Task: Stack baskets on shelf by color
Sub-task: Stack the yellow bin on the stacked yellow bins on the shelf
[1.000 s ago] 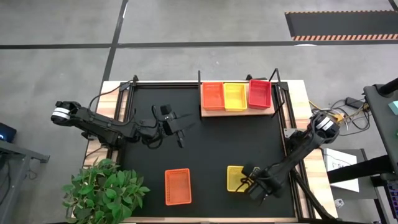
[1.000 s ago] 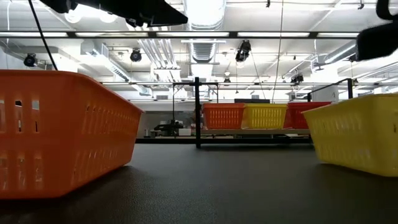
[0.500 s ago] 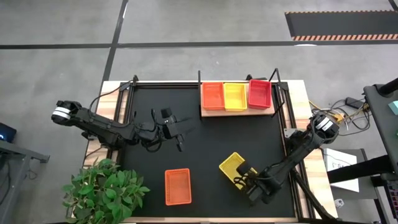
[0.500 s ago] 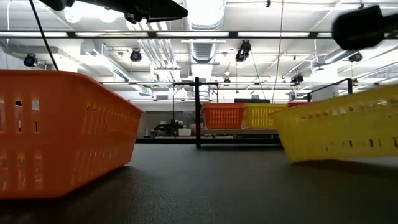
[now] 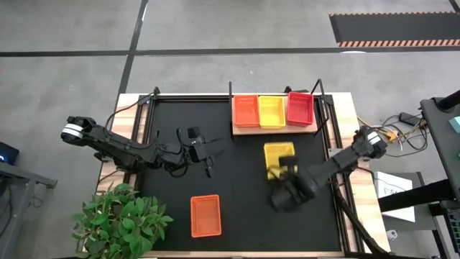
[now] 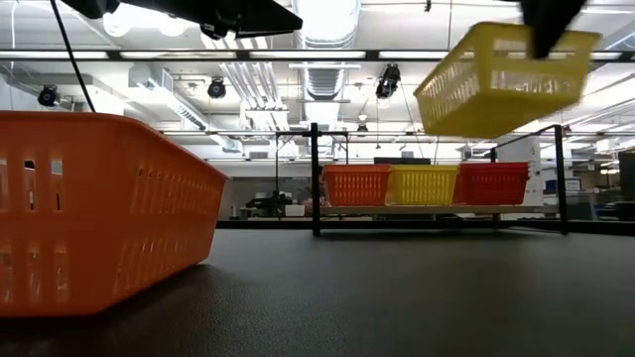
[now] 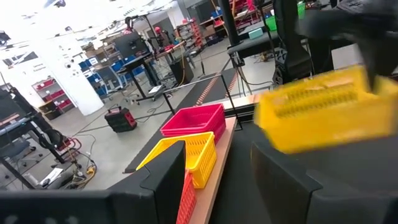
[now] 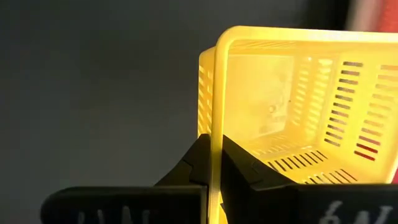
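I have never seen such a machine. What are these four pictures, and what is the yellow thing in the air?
Two robot arms work at a table. One camera looks down from above, one looks level across the tabletop, and one sits on each wrist. The right gripper is shut on the rim of a yellow basket and holds it above the black mat. The left gripper waits open and holds nothing. An orange basket lies on the mat. On the wooden shelf stand orange, yellow and red baskets.

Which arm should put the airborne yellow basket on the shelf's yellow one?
Right. Its gripper is already shut on the lifted yellow basket, just short of the shelf and its yellow basket. The left gripper hangs empty over mid-mat, farther away.
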Robot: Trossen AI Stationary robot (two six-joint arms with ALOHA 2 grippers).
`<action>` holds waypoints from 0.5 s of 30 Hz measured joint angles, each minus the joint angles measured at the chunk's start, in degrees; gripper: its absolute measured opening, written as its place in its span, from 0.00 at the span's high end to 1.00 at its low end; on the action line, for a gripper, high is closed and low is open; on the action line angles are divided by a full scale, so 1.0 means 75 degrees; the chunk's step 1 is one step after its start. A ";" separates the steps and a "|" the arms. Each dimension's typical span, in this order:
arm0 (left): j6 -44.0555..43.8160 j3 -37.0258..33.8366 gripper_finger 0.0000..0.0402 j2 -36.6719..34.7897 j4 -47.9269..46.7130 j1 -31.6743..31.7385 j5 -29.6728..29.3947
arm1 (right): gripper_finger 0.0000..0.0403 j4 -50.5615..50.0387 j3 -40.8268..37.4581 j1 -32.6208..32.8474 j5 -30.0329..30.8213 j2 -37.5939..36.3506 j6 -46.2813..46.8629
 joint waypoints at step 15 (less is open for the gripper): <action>0.0084 -0.0004 0.58 -0.0172 0.0009 -0.0034 0.0003 | 0.98 0.0045 0.0553 -0.4662 -0.0068 -0.0883 -0.3824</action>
